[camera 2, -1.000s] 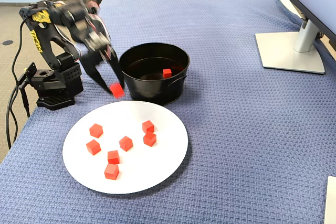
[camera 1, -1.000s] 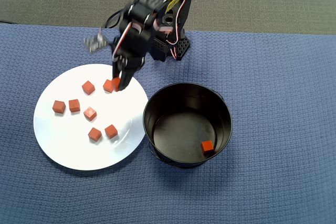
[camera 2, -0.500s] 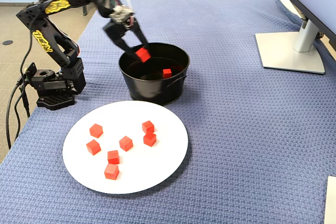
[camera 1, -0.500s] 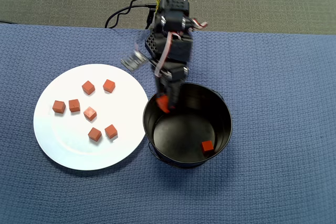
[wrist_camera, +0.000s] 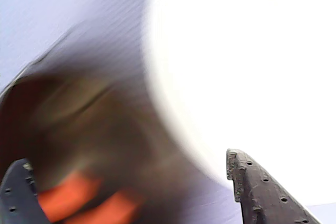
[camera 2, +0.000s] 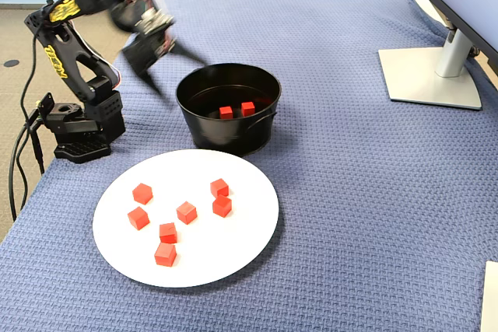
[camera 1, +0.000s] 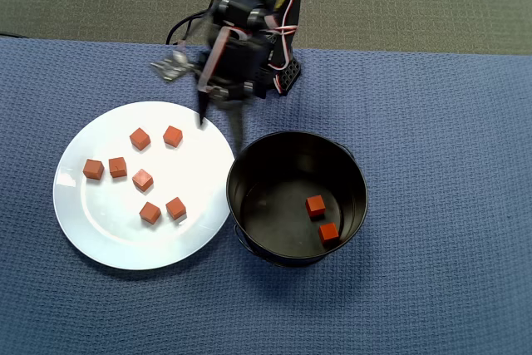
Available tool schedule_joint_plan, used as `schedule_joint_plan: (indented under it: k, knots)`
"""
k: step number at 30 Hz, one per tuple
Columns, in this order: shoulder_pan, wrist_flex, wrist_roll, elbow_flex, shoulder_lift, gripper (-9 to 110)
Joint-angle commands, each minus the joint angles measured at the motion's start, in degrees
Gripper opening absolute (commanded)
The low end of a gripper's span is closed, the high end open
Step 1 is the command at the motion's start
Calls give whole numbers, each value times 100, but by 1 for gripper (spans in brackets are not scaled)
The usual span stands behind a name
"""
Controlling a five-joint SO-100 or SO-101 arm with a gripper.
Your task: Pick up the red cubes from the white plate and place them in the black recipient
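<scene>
I see seven matte red cubes [camera 1: 142,179] on the glossy round white plate [camera 1: 91,230], frame left; two lie inside the straight-walled black recipient [camera 1: 357,205], centre. The gripper [camera 1: 220,126] fingers gape wide, empty.

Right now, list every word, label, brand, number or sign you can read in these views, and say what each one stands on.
No text can be read in any view.
Yellow markings on the black robot arm: lettering of some kind, too small and blurred to read in the fixed view or the overhead view.
Small red-orange cubes, large round white plate, deep round black metal pot, blue woven cloth: no print visible.
Wrist view: motion-blurred, nothing legible.
</scene>
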Motion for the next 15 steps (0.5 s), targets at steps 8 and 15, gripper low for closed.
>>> schedule_joint_plan:
  k: [8,15]
  knots:
    - [1767,-1969,-4017,2470,0,43]
    - [1723,-2637,-4131,3015,-70,42]
